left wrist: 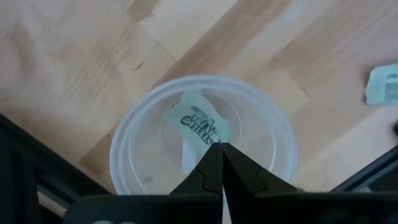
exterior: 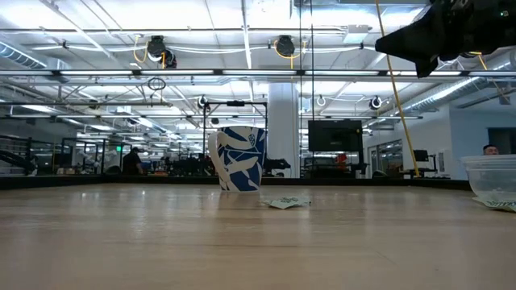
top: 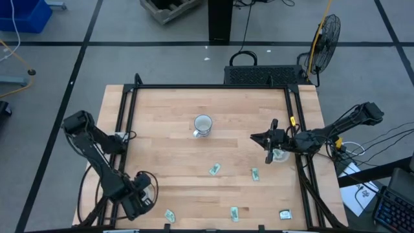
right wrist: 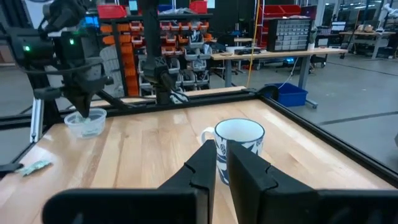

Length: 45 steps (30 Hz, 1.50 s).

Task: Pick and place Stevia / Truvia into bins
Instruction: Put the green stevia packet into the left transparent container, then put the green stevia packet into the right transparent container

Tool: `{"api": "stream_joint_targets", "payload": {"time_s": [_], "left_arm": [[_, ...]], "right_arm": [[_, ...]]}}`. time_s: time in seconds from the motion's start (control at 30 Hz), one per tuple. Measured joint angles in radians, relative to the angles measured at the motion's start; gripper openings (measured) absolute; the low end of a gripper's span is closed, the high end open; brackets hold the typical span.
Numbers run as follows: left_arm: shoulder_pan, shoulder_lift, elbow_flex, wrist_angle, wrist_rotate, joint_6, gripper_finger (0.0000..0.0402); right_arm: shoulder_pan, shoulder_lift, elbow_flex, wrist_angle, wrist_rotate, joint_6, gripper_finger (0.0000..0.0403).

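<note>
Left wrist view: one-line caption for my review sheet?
Shut left gripper above a clear bin holding a sachet.

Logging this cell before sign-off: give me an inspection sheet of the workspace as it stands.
Surface: wooden table, framed by black rails.
Job's things: one clear bin at the left near corner holding a sachet; second bin by the right edge; five loose sachets along the near half.
Clutter: a white and blue mug.
Grippers: left pincer shut above the left bin; right pincer raised beside the right bin, holding nothing visible.
Cables: loose leads on the floor at right.
Surroundings: a fan; workshop benches.
</note>
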Motion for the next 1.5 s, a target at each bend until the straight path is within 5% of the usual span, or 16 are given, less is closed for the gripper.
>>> {"api": "stream_joint_targets", "payload": {"time_s": [0.67,0.87,1.3,1.5], "left_arm": [[-0.004,0.000,-0.029,0.100,-0.099,-0.023,0.0012],[-0.004,0.000,-0.089,0.104,-0.041,-0.071,0.0007],[-0.004,0.000,-0.099,0.104,-0.007,-0.074,0.0084],[0.009,-0.003,-0.099,0.104,0.136,-0.080,0.0067]], "right_arm": [[0.000,0.000,0.000,0.015,0.000,0.000,0.0029],[0.000,0.000,0.000,0.015,0.000,0.000,0.0029],[0.000,0.000,0.000,0.015,0.000,-0.002,0.0029],[0.000,0.000,0.000,0.005,-0.010,-0.032,0.0030]]}}
